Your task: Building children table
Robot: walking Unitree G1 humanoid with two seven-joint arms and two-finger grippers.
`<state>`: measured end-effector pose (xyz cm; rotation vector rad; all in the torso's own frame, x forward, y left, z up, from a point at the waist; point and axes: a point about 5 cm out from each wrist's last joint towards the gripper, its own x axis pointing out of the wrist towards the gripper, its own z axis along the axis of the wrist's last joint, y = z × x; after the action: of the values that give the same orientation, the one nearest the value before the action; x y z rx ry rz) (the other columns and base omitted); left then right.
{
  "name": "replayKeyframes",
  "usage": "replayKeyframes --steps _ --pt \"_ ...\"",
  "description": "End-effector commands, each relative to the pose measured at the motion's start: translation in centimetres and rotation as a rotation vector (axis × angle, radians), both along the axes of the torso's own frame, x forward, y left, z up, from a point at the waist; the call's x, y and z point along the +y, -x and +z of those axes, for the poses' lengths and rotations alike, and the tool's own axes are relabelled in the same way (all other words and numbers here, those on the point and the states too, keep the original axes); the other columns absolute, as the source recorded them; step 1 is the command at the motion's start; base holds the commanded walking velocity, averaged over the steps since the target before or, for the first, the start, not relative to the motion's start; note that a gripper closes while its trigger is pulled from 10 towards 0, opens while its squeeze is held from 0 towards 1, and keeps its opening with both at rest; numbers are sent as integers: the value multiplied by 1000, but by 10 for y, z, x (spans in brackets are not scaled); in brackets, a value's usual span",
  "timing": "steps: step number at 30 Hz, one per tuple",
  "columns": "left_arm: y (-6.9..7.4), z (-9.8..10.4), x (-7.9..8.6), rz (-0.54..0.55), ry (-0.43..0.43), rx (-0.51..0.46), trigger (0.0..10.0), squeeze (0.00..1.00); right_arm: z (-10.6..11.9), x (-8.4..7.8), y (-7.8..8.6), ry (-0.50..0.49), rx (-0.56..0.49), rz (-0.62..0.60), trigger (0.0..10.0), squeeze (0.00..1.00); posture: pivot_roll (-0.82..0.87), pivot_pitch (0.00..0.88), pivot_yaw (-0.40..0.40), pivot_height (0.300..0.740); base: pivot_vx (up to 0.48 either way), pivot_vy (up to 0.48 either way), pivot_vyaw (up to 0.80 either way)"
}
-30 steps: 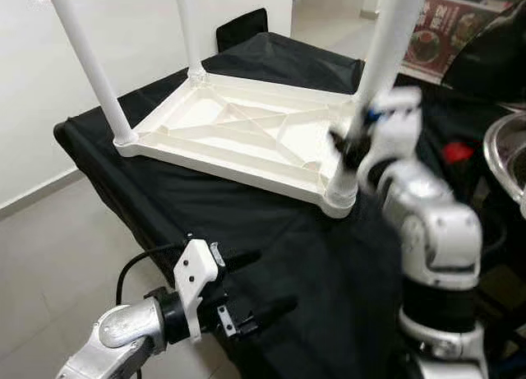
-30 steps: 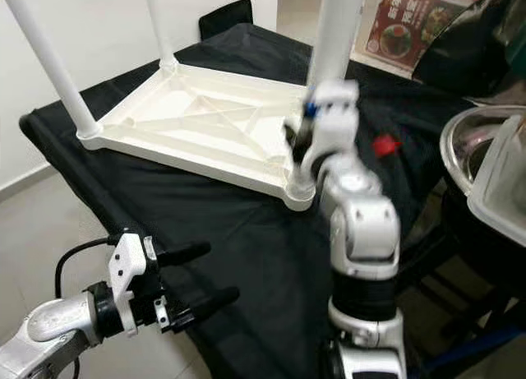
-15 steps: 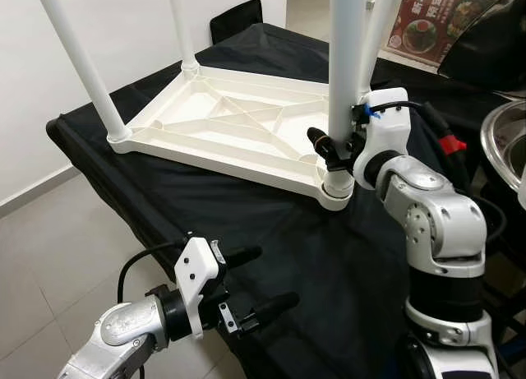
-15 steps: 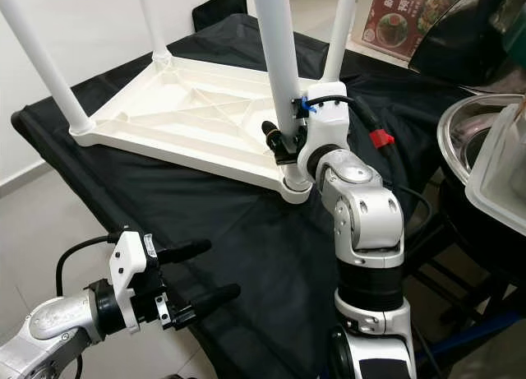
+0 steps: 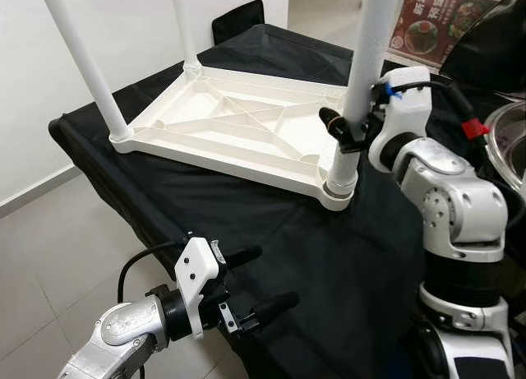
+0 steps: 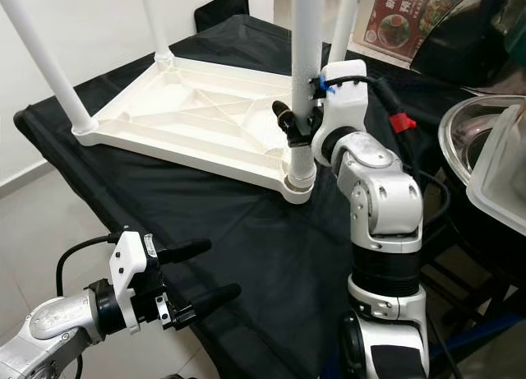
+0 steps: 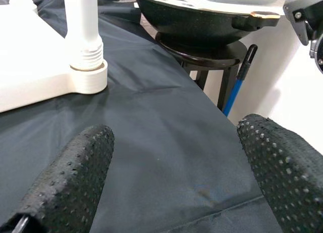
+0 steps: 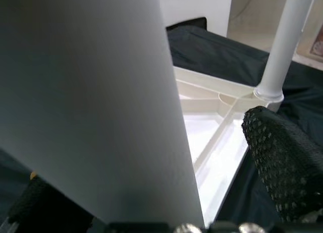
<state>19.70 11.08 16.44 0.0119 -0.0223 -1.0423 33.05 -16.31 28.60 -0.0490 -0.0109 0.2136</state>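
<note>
Nearest me, at seven o'clock, my left claw (image 5: 246,284) hangs idle off the tabletop (image 5: 271,231) edge, fingers spread apart and holding nothing. Further out, at two o'clock, my right claw (image 5: 341,132) is open around the white leg (image 5: 362,75) just above its socket. Half a second ago that claw sat lower, close to the base; it has since slid up the leg. I judge the leg is being seated or twisted home. Beyond, the upturned children's table (image 5: 238,132) lies on the black cloth, three other legs already standing.
</note>
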Motion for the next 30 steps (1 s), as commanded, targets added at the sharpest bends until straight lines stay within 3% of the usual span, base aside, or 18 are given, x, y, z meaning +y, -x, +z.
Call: replayKeyframes --steps 1,3,4,5,6,22,24,28,29,30 --pt "1 -2 0 -7 -12 7 10000 0 3 -1 -1 -10 -13 12 10000 0 -34 121 -1 740 0 0 0" --pt "1 -2 0 -8 -13 6 10000 0 6 -4 -2 -15 -25 9 9412 0 -33 122 -1 740 0 0 0" --pt "1 -2 0 -8 -13 4 10000 0 7 -5 -3 -18 -34 9 2667 0 -34 121 -2 740 0 0 0" --pt "1 -2 0 -8 -13 4 10000 0 7 -5 -3 -18 -34 9 2667 0 -34 121 -2 740 0 0 0" --pt "0 -1 0 -6 -13 2 10000 0 10 -6 -4 -29 -45 14 0 0 -31 119 -3 740 0 0 0" --pt "0 -1 0 3 -14 -1 10000 0 22 -12 -9 -61 -89 23 0 0 -32 118 -8 740 0 0 0" --pt "-1 -1 0 6 -13 -3 10000 0 35 -17 -10 -151 -146 22 0 0 -32 118 -9 740 0 0 0" --pt "-1 -1 0 6 -13 -3 10000 0 35 -17 -10 -151 -146 22 0 0 -32 118 -9 740 0 0 0" --pt "-1 -1 0 7 -12 -4 10000 0 41 -20 -11 -205 -174 22 0 0 -32 118 -9 740 0 0 0" --pt "-2 -1 0 12 -11 -7 10000 0 60 -35 -12 -311 -241 1 0 0 -32 118 -12 740 0 0 0"
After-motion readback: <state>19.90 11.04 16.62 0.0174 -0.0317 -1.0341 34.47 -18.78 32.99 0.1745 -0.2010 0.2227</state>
